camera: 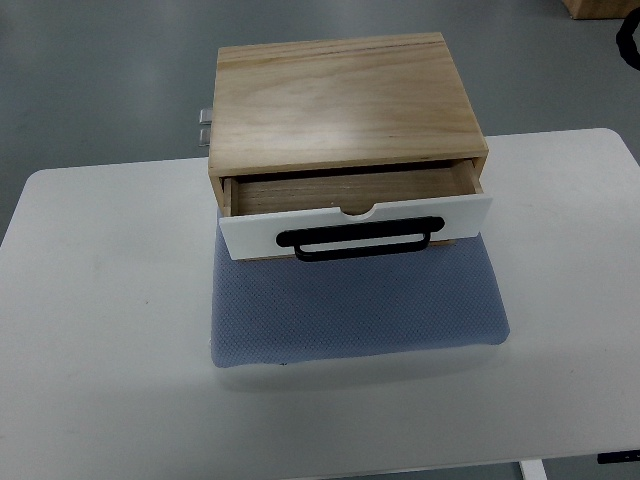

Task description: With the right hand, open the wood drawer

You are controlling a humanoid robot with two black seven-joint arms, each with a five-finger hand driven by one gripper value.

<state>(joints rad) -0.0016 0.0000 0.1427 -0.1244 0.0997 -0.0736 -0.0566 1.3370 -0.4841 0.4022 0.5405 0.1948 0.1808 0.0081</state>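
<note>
Nowhere in the top view is either hand visible, so right hand's grip can't be judged and offers no reference point. Wood drawer box sits on a blue mat on the white table. Its white-fronted drawer is already pulled partway out, interior showing. To do well: hook the black handle centrally, pull straight toward the robot, level, so the box doesn't slide off the mat.
</note>
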